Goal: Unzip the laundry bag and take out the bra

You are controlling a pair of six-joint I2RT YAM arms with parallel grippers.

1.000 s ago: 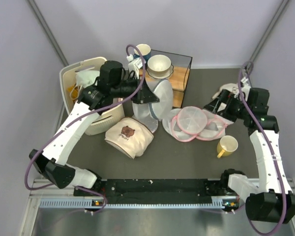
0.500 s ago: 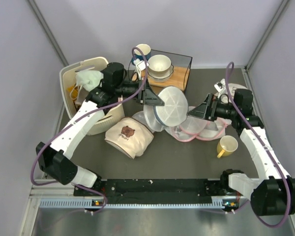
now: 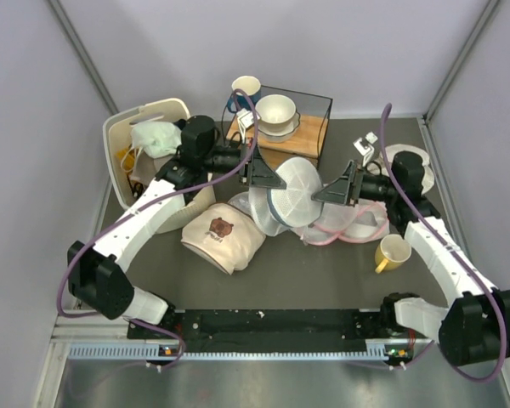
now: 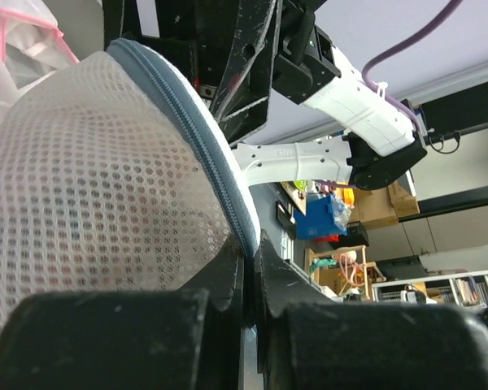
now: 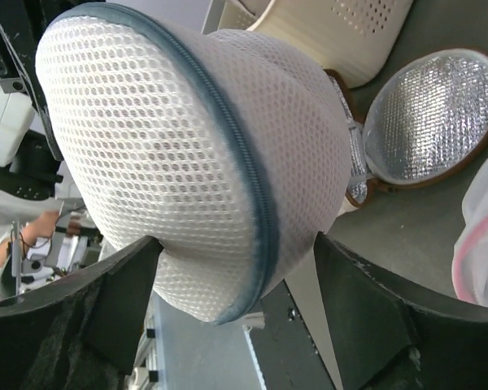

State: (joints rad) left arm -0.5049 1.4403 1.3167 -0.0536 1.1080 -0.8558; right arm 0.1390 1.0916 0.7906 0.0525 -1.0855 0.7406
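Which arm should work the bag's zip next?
Probably right. The left end effector is shut on the laundry bag, holding it up; the right end effector is open, straddling its zipped edge.

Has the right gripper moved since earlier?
Yes. The right gripper moved left, nearer the black-framed glass box, up to the round white mesh laundry bag.

Top camera looks down from above the near edge over the whole worktop (image 3: 323, 272); both wrist cameras sit close on the laundry bag (image 3: 297, 191), left one facing right, right one facing left
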